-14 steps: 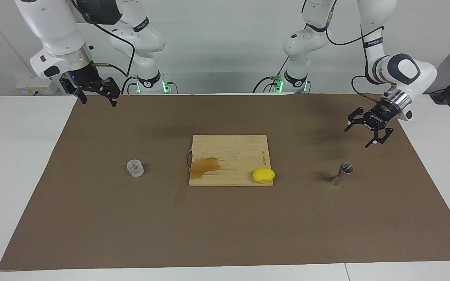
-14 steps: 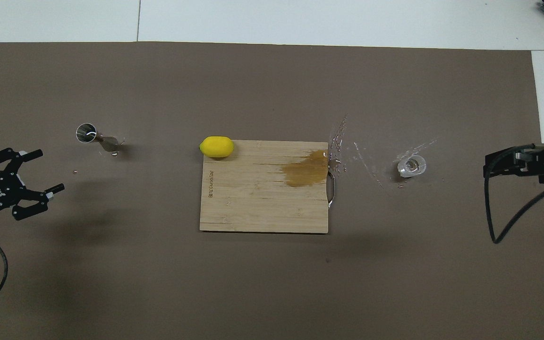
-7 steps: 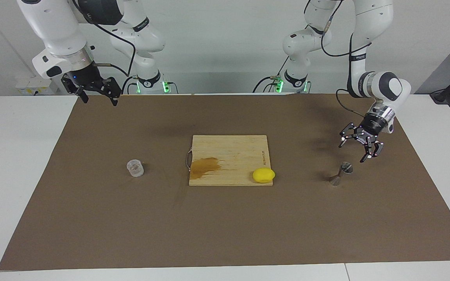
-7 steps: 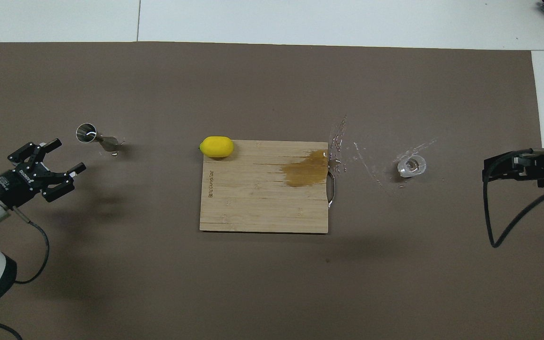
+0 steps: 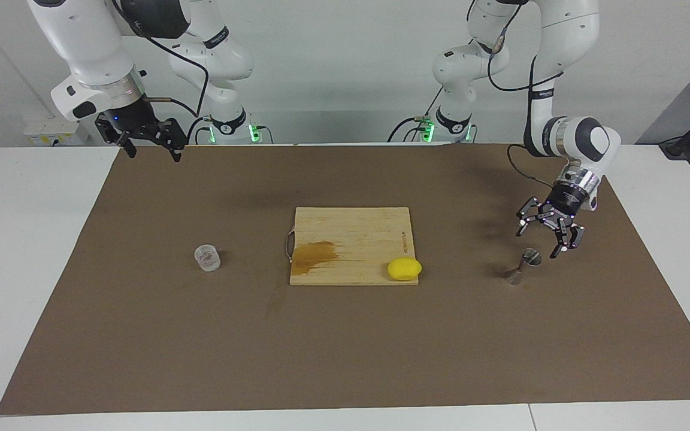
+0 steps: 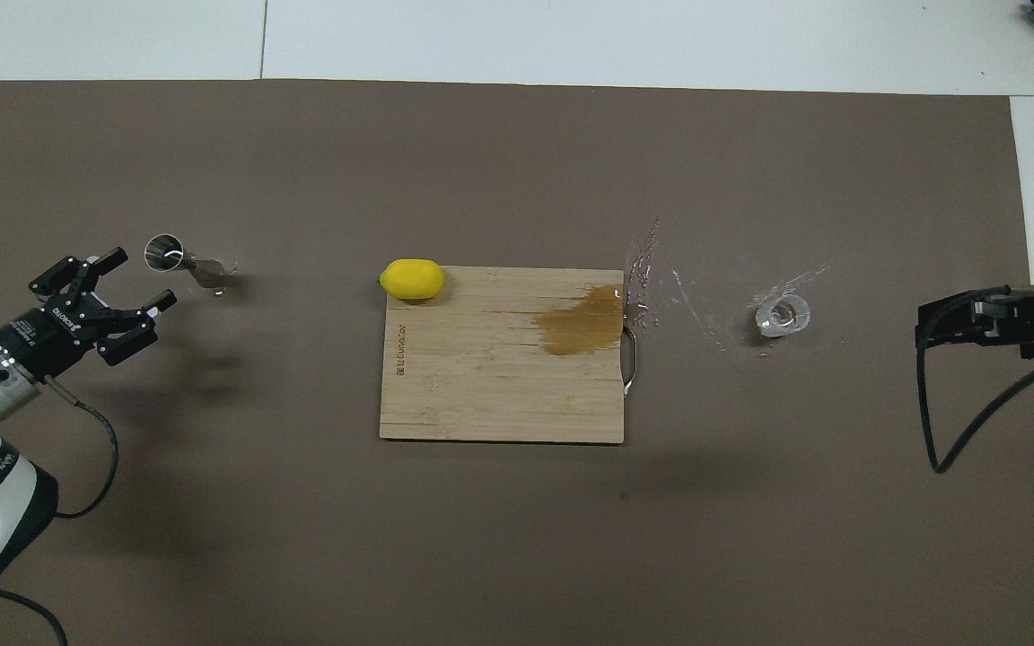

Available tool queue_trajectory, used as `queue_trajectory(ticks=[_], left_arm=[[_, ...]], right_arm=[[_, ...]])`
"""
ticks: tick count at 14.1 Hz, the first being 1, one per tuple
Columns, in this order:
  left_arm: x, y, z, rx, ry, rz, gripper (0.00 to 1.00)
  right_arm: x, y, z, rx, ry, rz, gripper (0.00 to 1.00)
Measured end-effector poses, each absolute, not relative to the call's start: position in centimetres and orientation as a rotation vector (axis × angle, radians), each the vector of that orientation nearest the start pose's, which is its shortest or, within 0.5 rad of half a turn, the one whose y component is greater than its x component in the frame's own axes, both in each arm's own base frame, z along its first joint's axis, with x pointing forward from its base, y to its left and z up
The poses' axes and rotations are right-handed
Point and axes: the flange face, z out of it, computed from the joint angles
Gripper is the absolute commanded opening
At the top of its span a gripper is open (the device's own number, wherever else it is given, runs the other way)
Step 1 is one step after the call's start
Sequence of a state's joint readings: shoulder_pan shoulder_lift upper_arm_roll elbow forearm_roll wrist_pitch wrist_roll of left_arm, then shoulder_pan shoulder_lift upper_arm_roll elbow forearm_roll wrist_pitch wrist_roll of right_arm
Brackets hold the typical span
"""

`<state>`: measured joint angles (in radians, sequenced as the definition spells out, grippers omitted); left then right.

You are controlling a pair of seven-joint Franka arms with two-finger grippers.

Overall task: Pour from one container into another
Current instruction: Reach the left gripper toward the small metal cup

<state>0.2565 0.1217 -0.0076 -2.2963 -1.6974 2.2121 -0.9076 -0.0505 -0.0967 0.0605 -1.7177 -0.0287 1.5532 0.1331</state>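
**Left gripper hangs just above steel jigger as glass tumbler stands alone**

The left gripper [image 5: 539, 237], its fingers spread wide and grasping nothing, hangs over the brown mat [image 5: 345, 353] just beside the mouth of the steel jigger [image 5: 523, 266], at about one o'clock from it in the facing view, without touching it. The hourglass-shaped jigger stands on the mat toward the left arm's end of the table, at three o'clock from the wooden cutting board [image 5: 351, 236] in that view, well apart from it. The clear glass tumbler [image 5: 207, 258] stands upright on the mat toward the right arm's end, at nine o'clock from the board, with streaks of spilled liquid [image 6: 661, 287] glinting between it and the board in the overhead view. A brown wet stain [image 5: 315, 255] marks the board's corner nearest the tumbler; a lemon [image 5: 404, 269] rests on the board's corner at five o'clock in the facing view. The right arm waits, its gripper [image 5: 148, 143] released and empty, raised over the mat's edge at the robots' end, at eleven o'clock from the tumbler
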Motion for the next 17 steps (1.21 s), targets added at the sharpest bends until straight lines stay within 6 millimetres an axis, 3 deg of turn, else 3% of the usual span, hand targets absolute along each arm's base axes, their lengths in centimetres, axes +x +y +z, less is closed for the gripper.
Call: queue_trajectory(ticks=[5, 9, 17], left_arm=[[52.5, 8.3, 30.1, 0.684, 1.880, -0.549, 0.92], [52.6, 8.3, 29.7, 0.681, 1.893, -0.541, 0.84], [53.0, 7.7, 29.6, 0.627, 1.903, -0.523, 0.83]], right_arm=[[51.9, 0.4, 60.4, -3.173, 0.196, 0.110, 1.00], [51.8, 0.4, 60.4, -3.174, 0.196, 0.110, 1.00], [51.6, 0.4, 60.2, -3.174, 0.196, 0.118, 1.00]])
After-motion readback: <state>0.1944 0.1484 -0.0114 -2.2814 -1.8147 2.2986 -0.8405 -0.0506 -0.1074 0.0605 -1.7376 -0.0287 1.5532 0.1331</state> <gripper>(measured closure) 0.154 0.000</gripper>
